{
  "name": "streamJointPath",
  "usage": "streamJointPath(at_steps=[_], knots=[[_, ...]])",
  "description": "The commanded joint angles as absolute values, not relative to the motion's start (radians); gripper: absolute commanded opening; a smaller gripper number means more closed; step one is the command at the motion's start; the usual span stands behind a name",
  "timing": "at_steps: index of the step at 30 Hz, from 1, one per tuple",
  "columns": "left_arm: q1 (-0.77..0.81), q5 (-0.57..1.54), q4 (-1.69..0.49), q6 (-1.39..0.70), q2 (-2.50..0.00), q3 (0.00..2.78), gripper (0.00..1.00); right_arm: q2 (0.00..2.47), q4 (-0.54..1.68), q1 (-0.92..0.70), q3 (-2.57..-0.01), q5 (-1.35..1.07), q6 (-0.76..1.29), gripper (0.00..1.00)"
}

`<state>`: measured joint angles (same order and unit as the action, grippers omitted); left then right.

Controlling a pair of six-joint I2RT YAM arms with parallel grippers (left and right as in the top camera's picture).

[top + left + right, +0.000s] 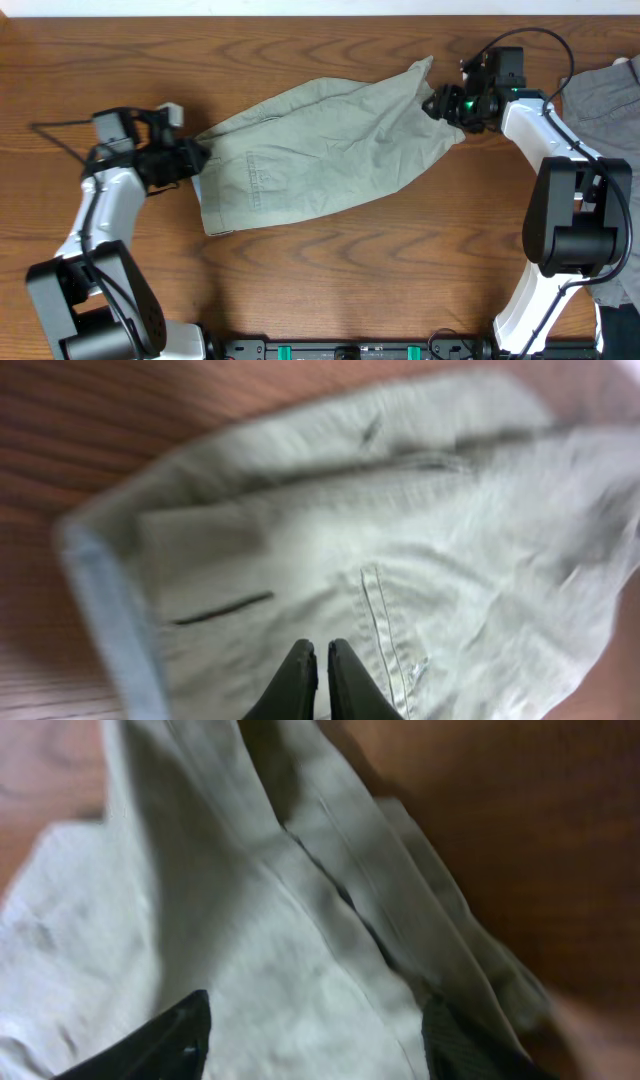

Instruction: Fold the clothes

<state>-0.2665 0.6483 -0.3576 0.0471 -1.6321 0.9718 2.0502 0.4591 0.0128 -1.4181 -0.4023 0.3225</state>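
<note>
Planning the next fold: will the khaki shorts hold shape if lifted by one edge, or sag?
Likely floppy: the shorts lie wrinkled and draped flat on the table. Probably light, since the cloth looks thin. Pushed, they would probably bunch, as the existing creases suggest.

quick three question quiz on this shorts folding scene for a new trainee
1. True or false: the right tool has its jaws open.
2. Which end of the shorts is at the left tool? A: leg hems. B: waistband. C: neither.
3. Fill in: a ___ garment lies at the right edge of the table.
Key: 1 true; 2 B; 3 grey.
</note>
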Motion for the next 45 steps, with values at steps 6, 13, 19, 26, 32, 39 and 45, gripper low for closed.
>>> streamJointPath(at_steps=[6, 13, 19, 26, 32, 39, 45], knots=[[-0.167, 0.295, -0.328, 0.078, -1.716, 0.969, 0.06, 2.015, 0.520, 0.003, -1.408, -0.270, 0.301, 0.15], [-0.194, 0.210, -0.341, -0.020, -1.822, 0.969, 0.06, 2.015, 0.491, 0.001, -1.280, -0.090, 0.391, 0.08], [-0.234, 0.118, -0.365, -0.088, -1.814, 0.969, 0.06, 2.014, 0.561, 0.031, -1.217, 0.020, 0.450, 0.01], [-0.304, 0.118, -0.389, -0.088, -1.764, 0.971, 0.06, 1.975, 0.722, 0.070, -1.218, 0.049, 0.447, 0.01], [-0.322, 0.154, -0.426, -0.080, -1.598, 0.982, 0.06, 1.844, 0.824, 0.085, -1.218, 0.055, 0.403, 0.01], [-0.227, 0.396, -0.431, -0.010, -1.444, 0.982, 0.06, 1.660, 0.727, 0.084, -1.218, -0.141, 0.315, 0.03], [-0.029, 0.464, -0.395, 0.171, -1.537, 0.981, 0.07, 1.691, 0.616, 0.035, -1.215, -0.295, 0.261, 0.04]])
